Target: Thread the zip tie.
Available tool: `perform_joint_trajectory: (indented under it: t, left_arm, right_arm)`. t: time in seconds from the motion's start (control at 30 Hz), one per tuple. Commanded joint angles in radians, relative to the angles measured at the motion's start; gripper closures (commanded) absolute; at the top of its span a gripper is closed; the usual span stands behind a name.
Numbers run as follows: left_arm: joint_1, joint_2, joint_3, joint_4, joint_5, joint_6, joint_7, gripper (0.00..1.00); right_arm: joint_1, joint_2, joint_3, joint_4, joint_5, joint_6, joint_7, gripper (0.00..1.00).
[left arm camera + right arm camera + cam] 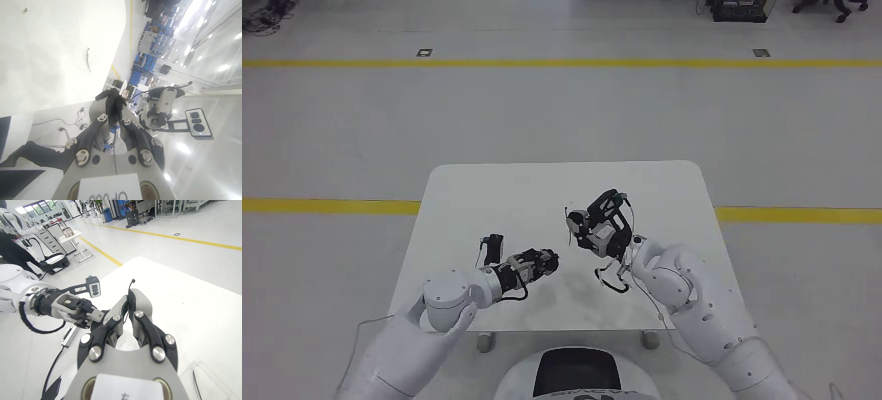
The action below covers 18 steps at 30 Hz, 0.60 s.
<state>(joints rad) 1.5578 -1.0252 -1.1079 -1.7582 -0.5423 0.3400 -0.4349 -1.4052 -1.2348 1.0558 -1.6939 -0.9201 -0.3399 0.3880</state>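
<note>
My right gripper (578, 228) (128, 300) hangs above the middle of the white table (652, 190), shut on a thin black zip tie (130, 286). The tie's small square head sticks out past the fingertips, and its strap runs down between the pads. My left gripper (545, 262) (113, 97) sits just beside and below the right one, with a clear gap between them. It is shut as well, and a thin black strap (114, 151) runs between its fingers toward the palm. The two straps are not joined yet.
A clear tray (209, 370) with a black tie (195, 381) in it sits at the table's near right. Carts and another robot stand on the floor behind.
</note>
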Motion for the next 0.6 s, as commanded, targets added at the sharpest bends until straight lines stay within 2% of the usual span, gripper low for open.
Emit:
perform_joint_trajectory:
  t: [0.0,0.23,0.57]
  left_arm:
    - [-0.001,0.000,0.002,0.007,-0.020,0.000,-0.010,1.00]
    - [-0.011,-0.001,0.006,0.021,-0.063,-0.005,-0.042,1.00]
    - [-0.010,0.001,0.005,0.014,-0.063,-0.007,-0.041,1.00]
  right_arm:
    - [0.002,-0.001,-0.005,0.004,0.006,0.000,0.001,1.00]
    - [0.001,0.001,-0.008,-0.003,0.012,0.004,0.009,1.00]
    - [-0.002,0.002,-0.007,-0.010,0.016,0.000,0.009,1.00]
